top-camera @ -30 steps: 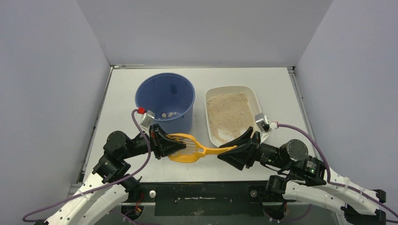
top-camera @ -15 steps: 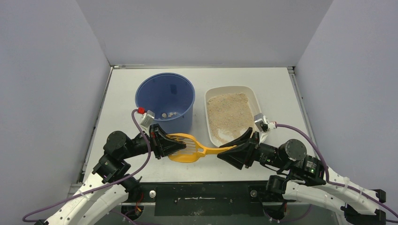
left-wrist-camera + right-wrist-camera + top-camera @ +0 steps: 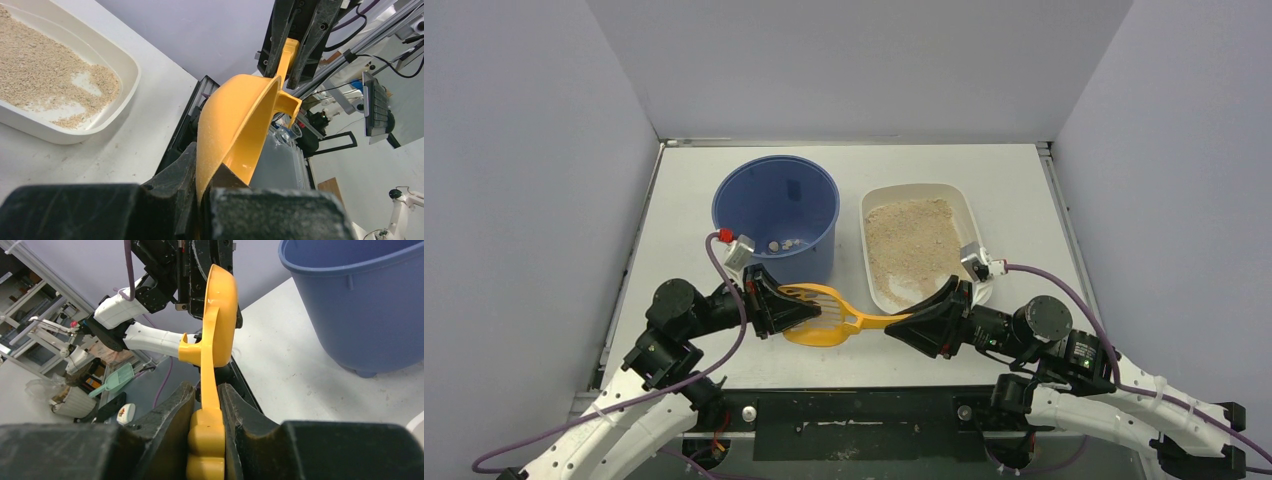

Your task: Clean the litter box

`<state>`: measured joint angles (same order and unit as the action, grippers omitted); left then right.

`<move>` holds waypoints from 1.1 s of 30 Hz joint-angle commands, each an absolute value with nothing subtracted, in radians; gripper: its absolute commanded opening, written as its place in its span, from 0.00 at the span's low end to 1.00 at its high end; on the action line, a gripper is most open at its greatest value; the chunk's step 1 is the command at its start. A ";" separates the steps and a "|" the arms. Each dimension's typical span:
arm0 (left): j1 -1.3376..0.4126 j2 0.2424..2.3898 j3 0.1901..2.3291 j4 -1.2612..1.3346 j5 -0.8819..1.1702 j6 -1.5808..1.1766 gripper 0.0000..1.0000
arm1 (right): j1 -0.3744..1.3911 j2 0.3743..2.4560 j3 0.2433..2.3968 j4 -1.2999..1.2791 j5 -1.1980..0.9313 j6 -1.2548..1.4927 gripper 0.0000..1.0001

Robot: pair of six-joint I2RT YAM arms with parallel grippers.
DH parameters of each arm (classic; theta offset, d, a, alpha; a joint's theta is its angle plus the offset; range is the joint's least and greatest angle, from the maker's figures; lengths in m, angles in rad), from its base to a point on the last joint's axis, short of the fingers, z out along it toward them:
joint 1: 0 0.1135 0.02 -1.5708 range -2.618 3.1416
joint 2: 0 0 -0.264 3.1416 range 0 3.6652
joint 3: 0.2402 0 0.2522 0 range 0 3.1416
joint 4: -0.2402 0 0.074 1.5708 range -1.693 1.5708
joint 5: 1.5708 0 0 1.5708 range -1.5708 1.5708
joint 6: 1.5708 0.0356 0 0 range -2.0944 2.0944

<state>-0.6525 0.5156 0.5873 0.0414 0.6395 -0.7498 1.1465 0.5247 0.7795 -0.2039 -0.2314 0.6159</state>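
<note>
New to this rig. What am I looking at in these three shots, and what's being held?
These are two robot arms bolted at the near edge of a white table. The wide picture comes from a fixed camera above and behind them. The other two come from a camera on each wrist, looking along its own fingers. On the table stand a tall round blue plastic bucket and, beside it, a shallow cream-white plastic litter box holding tan granules. Between the arms, an orange slotted plastic scoop is gripped at both ends: the left pincer is shut on its bowl, the right pincer on its handle.
</note>
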 commanded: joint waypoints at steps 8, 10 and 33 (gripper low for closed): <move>-0.648 0.529 0.585 0.072 0.612 -0.756 0.03 | 1.151 0.534 0.818 -0.199 -0.176 0.611 0.00; -0.648 0.529 0.591 0.059 0.601 -0.749 0.15 | 1.150 0.531 0.825 -0.210 -0.164 0.611 0.00; -0.649 0.641 0.887 -0.248 0.283 -0.547 0.81 | 1.151 0.609 1.179 -0.620 0.226 0.536 0.00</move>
